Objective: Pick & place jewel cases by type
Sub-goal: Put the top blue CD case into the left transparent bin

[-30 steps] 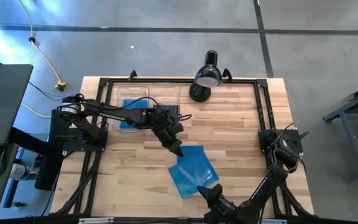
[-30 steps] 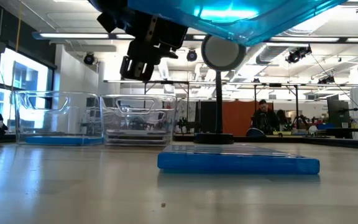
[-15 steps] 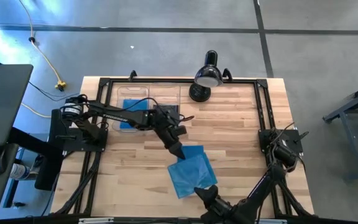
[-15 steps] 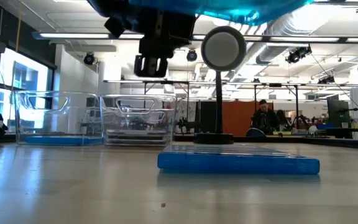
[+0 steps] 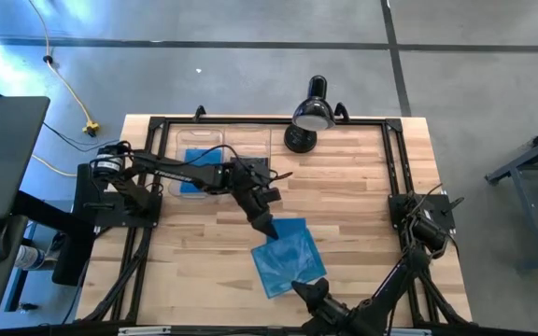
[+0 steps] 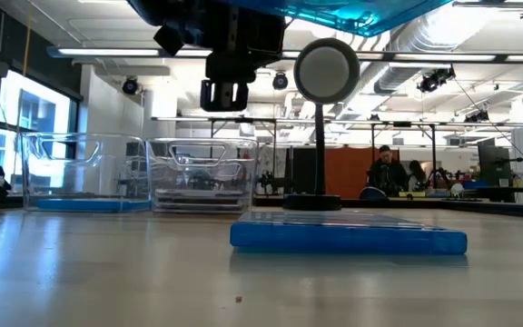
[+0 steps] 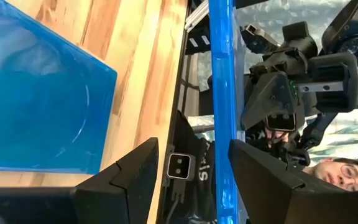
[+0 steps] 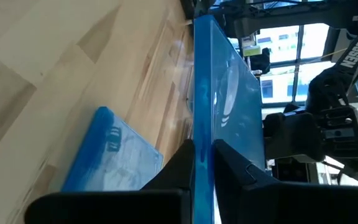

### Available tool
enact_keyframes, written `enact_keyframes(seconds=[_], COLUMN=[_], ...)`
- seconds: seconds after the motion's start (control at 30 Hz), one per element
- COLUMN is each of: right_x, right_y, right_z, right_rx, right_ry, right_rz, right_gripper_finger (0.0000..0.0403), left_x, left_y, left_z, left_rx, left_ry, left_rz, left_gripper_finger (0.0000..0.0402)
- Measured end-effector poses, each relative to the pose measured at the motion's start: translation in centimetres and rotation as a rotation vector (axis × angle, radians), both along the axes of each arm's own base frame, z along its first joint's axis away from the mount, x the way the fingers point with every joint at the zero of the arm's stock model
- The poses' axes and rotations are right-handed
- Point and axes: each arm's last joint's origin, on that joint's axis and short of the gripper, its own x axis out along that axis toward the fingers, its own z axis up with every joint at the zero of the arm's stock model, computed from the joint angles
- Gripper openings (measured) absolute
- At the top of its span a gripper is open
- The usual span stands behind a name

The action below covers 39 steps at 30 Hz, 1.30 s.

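Blue and translucent, the raised jewel case [image 5: 295,268] hung lower centre of the high view above another blue case [image 6: 348,237] on the table [image 5: 362,196]. The right gripper [image 8: 199,168] was clamped on its near edge. The left gripper [image 5: 266,225] met its far edge with fingers apart.

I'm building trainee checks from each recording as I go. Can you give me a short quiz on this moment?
1. True or false: the right gripper is clamped on a blue case held in the air.
2. The other blue case is: A) in a bin; B) flat on the table; C) leaning on the lamp.
3. Fill in: the left gripper is ____, its fingers either side of the held case's edge.

Key: 1 true; 2 B; 3 open.
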Motion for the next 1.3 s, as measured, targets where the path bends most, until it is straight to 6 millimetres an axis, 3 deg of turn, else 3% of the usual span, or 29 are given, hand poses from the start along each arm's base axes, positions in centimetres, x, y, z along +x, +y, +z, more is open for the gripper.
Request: enact_keyframes(seconds=[0.4, 1.0, 1.13, 1.3], right_x=[0.0, 1.4, 1.7, 2.0], right_y=[0.0, -1.1, -1.3, -1.4], right_z=[0.0, 0.1, 0.1, 0.0], right_rx=[-0.001, -0.049, -0.039, 0.0], right_ry=[-0.001, -0.001, -0.007, 0.013], right_rz=[-0.001, -0.024, -0.033, -0.03], right_gripper_finger=[0.0018, 0.0018, 0.0021, 0.004], left_x=[0.0, -0.1, 0.0, 0.1], left_y=[0.8, -2.2, -2.7, -2.7], left_z=[0.1, -0.2, -0.8, -0.6], left_rx=[-0.005, 0.017, 0.035, 0.039], left_ry=[-0.02, -0.015, -0.012, -0.034], left_rz=[-0.02, -0.075, -0.093, -0.102], left_gripper_finger=[0.0197, 0.0194, 0.0161, 0.0088])
